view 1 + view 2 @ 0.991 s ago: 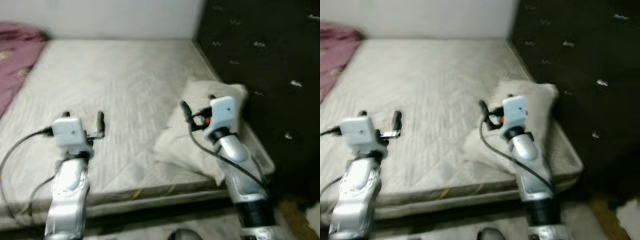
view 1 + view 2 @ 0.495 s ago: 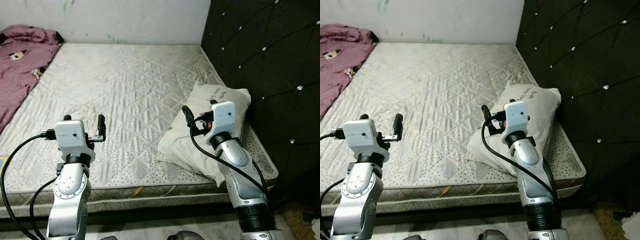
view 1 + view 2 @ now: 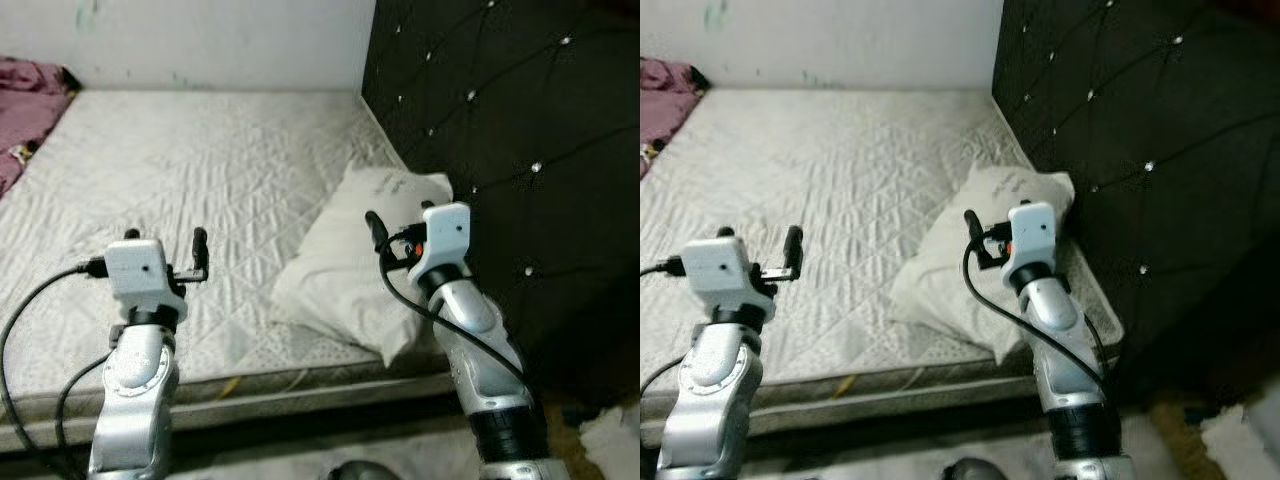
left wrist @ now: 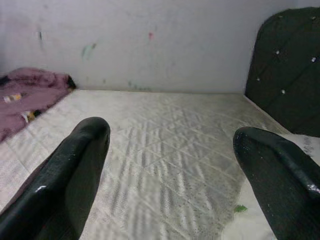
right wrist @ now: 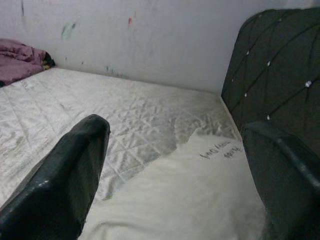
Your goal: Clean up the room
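A white pillow (image 3: 345,265) lies at the right side of the bare quilted mattress (image 3: 190,160), against the black tufted headboard (image 3: 500,130). My right gripper (image 3: 400,222) is held up over the pillow's right part, open, with nothing between its fingers; in the right wrist view the pillow (image 5: 200,200) lies just beyond the fingertips (image 5: 75,165). My left gripper (image 3: 165,243) hovers open over the mattress's front left area, holding nothing. A crumpled purple blanket (image 3: 25,80) lies at the far left of the bed.
A white wall (image 3: 200,40) runs behind the bed. The mattress's front edge (image 3: 250,385) is just before me. A white crumpled thing (image 3: 612,440) lies on the floor at the lower right. A small green scrap (image 4: 240,208) sits on the mattress.
The whole picture has shifted left, so the camera has turned right; more headboard shows and less of the purple blanket. Both arms keep the same raised, open pose.
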